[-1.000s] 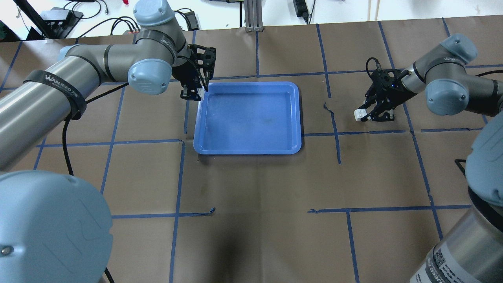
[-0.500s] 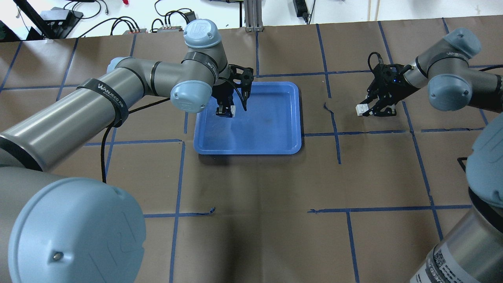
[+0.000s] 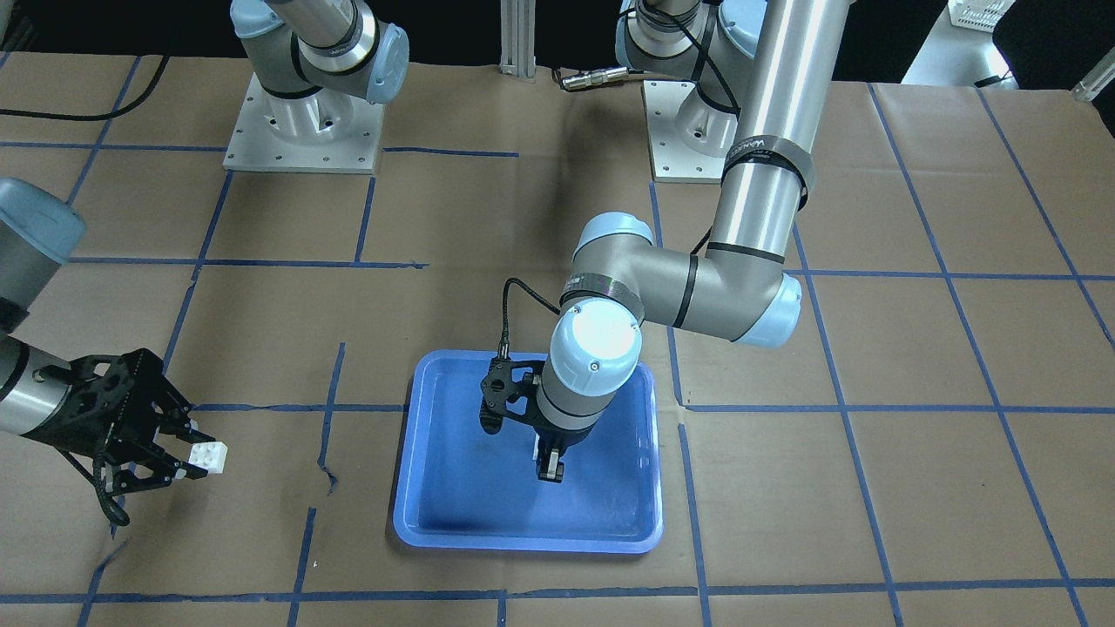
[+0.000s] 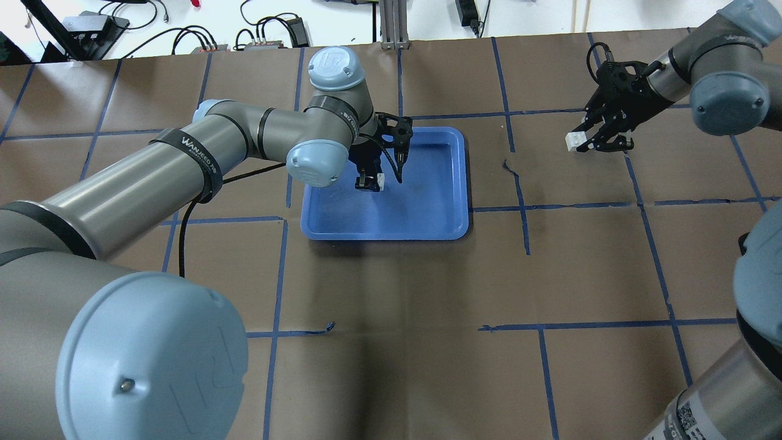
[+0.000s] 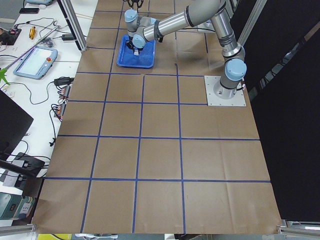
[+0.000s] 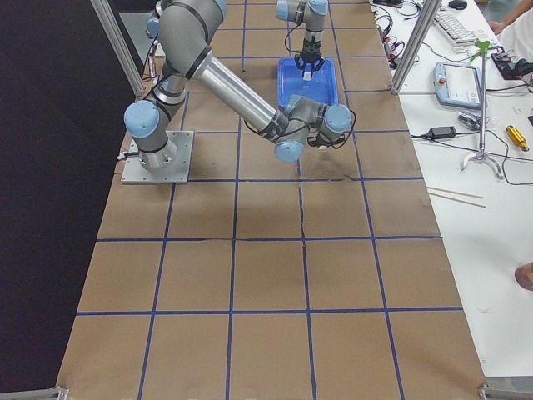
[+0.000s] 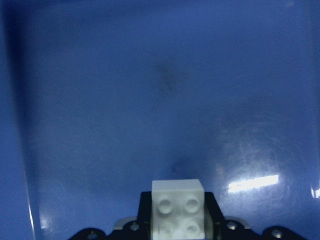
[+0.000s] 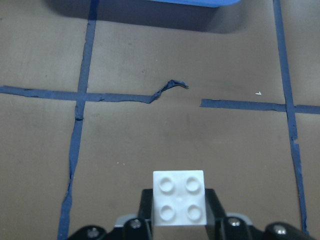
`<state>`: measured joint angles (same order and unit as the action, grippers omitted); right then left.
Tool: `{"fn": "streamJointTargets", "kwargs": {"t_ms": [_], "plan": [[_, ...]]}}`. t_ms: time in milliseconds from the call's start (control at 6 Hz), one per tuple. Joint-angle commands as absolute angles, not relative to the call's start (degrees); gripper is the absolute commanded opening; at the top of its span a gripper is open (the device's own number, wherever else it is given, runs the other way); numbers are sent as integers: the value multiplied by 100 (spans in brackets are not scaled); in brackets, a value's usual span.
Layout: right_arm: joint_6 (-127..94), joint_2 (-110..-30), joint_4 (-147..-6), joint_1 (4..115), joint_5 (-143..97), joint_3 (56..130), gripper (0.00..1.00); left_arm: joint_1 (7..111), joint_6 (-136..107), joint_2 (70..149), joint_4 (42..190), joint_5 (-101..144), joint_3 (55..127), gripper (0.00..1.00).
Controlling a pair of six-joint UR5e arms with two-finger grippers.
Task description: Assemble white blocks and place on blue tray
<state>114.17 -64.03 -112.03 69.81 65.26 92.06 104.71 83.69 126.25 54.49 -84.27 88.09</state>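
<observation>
The blue tray [image 4: 427,227] lies at the table's middle and also shows in the front view [image 3: 453,505]. My left gripper [image 4: 374,181] is shut on one white block [image 4: 380,179] and holds it low over the tray's inside. The left wrist view shows that block [image 7: 178,207] studs-up between the jaws, above the scuffed tray floor [image 7: 150,100]. My right gripper [image 4: 581,140] is shut on the other white block [image 4: 573,140], above the brown table far to the right of the tray. That block also shows in the front view [image 3: 209,455] and the right wrist view [image 8: 179,204].
Brown paper with a grid of blue tape lines [image 4: 519,208] covers the table. A curled, torn bit of tape [image 8: 167,87] lies between the tray and my right gripper. The arm bases [image 3: 300,131] stand at the robot's side. Cables lie past the far edge [image 4: 195,36].
My left gripper has carried its block from the tray's far left corner to over the tray's middle. My right gripper has risen higher above the table, block still held.
</observation>
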Motion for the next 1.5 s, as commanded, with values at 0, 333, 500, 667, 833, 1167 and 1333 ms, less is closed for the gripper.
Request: {"fn": "streamJointTargets", "kwargs": {"t_ms": [0,333,500,667,833,1167,1333], "plan": [[10980,-6818,-10812,7005,6233,9149,23,10485,8323,12639,5221,-8420,9007,19],[10951,-7005,-10705,7014,6223,9202,24,10485,8209,12630,5229,-8429,9141,68],[10969,-7005,-10705,7022,6223,9272,24,10485,8209,12630,5229,-8429,9141,89],[10960,-7014,-10731,7040,6214,9438,24,10485,8209,12604,5238,-8455,9123,90],[10960,-7022,-10801,7057,6223,9561,25,10485,8192,12569,5256,-8490,9097,90],[10934,-7022,-10819,7154,6214,9571,25,10485,8122,12473,5308,-8490,9044,90],[10777,-7022,-10819,7294,6214,9571,25,10451,7999,12211,5639,-8464,8957,90]]}}
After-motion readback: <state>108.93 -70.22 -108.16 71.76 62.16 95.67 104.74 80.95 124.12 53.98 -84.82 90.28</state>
